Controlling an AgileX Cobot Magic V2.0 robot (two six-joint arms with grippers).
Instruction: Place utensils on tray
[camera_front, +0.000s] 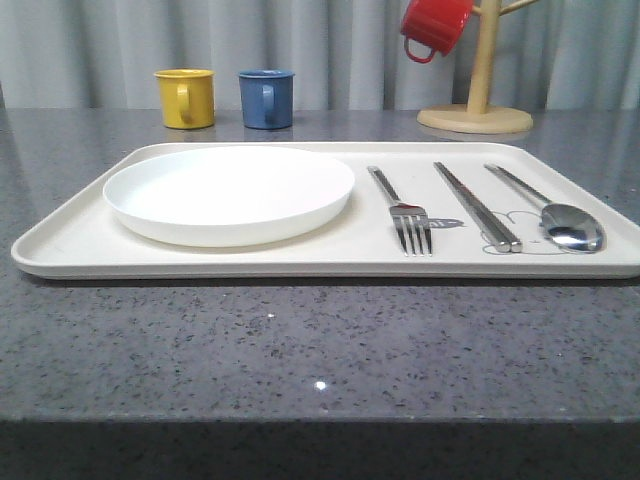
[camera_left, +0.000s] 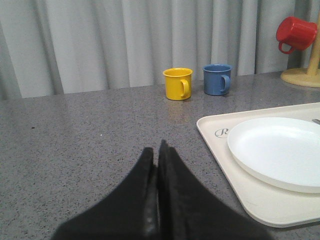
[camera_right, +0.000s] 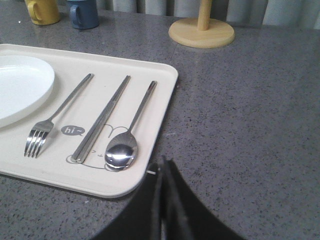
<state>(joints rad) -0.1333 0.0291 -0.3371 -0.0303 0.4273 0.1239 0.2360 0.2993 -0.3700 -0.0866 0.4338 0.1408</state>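
Observation:
The cream tray (camera_front: 70, 245) lies across the grey table with the round white plate (camera_front: 228, 192) on its left half. To the right lie the fork (camera_front: 400, 210), the chopsticks (camera_front: 476, 205) and the spoon (camera_front: 558, 217), side by side, handles pointing away. In the right wrist view the fork (camera_right: 55, 119), chopsticks (camera_right: 102, 119) and spoon (camera_right: 131, 127) rest on the tray (camera_right: 165, 85). My right gripper (camera_right: 162, 167) is shut and empty, just off the tray's near right corner. My left gripper (camera_left: 156, 152) is shut and empty over bare table, left of the tray (camera_left: 212, 137) and plate (camera_left: 275, 150).
A yellow mug (camera_front: 185, 97) and a blue mug (camera_front: 266, 98) stand behind the tray. A wooden mug tree (camera_front: 477, 100) at the back right holds a red mug (camera_front: 432, 25). A grey curtain closes the back. The table's front edge runs close to the camera.

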